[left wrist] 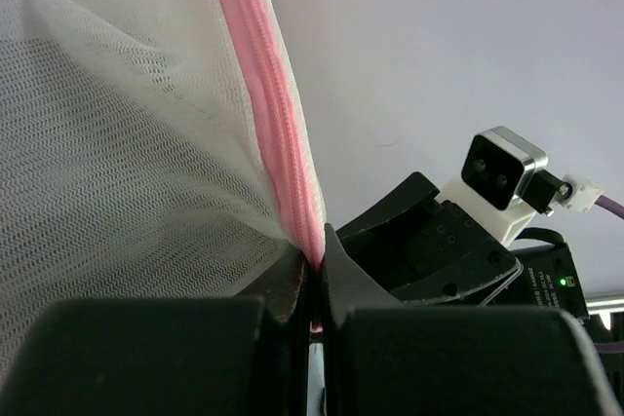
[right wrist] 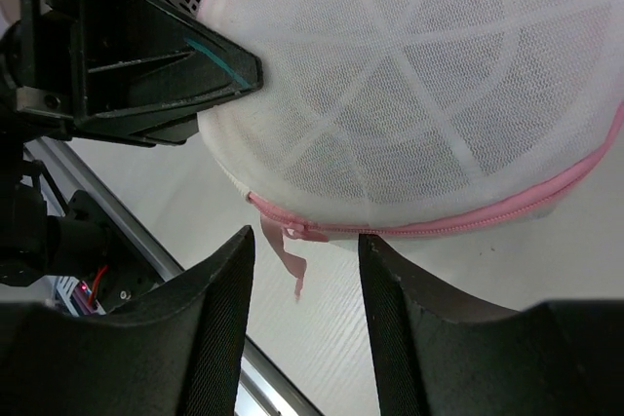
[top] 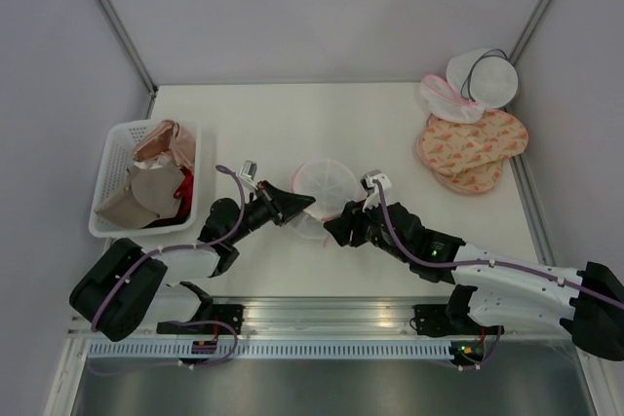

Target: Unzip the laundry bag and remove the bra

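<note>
The laundry bag [right wrist: 419, 94] reads as fine white mesh cloth, soft and matt, edged by the woven tape of its pink zipper [left wrist: 268, 124]. The right gripper [right wrist: 305, 243] looks like matt black plastic, faintly grainy. In the top view, the table [top: 390, 133] is smooth matt white, and the basket [top: 109, 158] at left is white plastic lattice.

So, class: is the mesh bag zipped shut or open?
Shut, where visible: the pink zipper runs closed along the bag, with no gap showing.

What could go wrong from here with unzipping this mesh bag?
1. The right gripper is open around the thin, limp pull tab; closing may miss it or catch mesh instead.
2. The left gripper pinches only the laundry bag at its zipper seam; a hard pull might slip it free.
</note>
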